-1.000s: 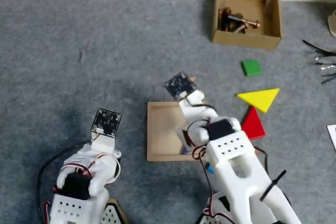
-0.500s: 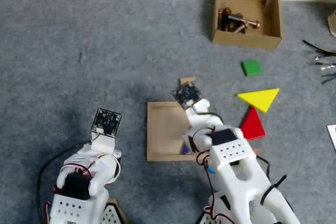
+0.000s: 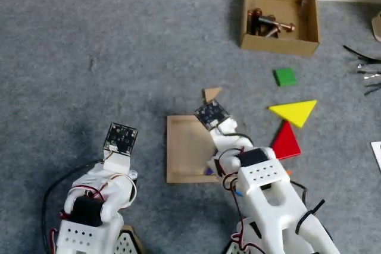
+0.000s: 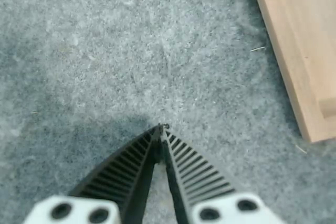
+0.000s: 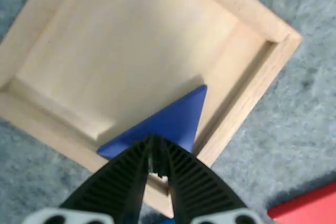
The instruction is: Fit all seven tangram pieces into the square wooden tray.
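Note:
The square wooden tray point(image 3: 184, 150) lies mid-table, and its rim point(image 4: 294, 51) shows in the left wrist view. A blue triangle point(image 5: 165, 121) lies inside it, in one corner. My right gripper point(image 5: 156, 148) is shut just above that triangle with nothing in it. On the carpet lie a tan triangle point(image 3: 211, 93) beyond the tray's far edge, and to the right a green square point(image 3: 284, 77), a yellow triangle point(image 3: 294, 112) and a red triangle point(image 3: 286, 142). My left gripper point(image 4: 160, 128) is shut and empty over bare carpet left of the tray.
A cardboard box point(image 3: 280, 16) holding metal parts stands at the back right. Dark cables point(image 3: 363, 66) lie at the right edge. Grey carpet covers the table, with open room on the left and at the back.
The right arm has drawn back toward its base over the tray. The tan triangle beyond the tray's far edge has come into full view. The left arm has not moved.

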Available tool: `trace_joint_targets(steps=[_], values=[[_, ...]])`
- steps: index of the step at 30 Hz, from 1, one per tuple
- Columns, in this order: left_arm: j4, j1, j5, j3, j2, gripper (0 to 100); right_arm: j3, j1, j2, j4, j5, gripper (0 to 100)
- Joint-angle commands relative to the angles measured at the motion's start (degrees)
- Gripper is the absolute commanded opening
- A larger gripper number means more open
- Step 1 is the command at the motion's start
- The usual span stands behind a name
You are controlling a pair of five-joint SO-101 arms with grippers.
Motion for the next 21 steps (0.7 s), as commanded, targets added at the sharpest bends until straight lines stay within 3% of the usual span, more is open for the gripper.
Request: trace_joint_targets(steps=[1,14,21], values=[[0.3,0.8,0.4,1.1,-0.2,1,-0.6,0.0,-2.1,1.7,0.4,0.5],[0.3,0.8,0.4,1.1,-0.2,1,-3.5,-8.0,-2.3,1.9,-4.3,0.5],[0.3,0.8,0.4,1.1,-0.2,1,-12.8,-7.9,-2.3,9.9,-4.3,0.5]])
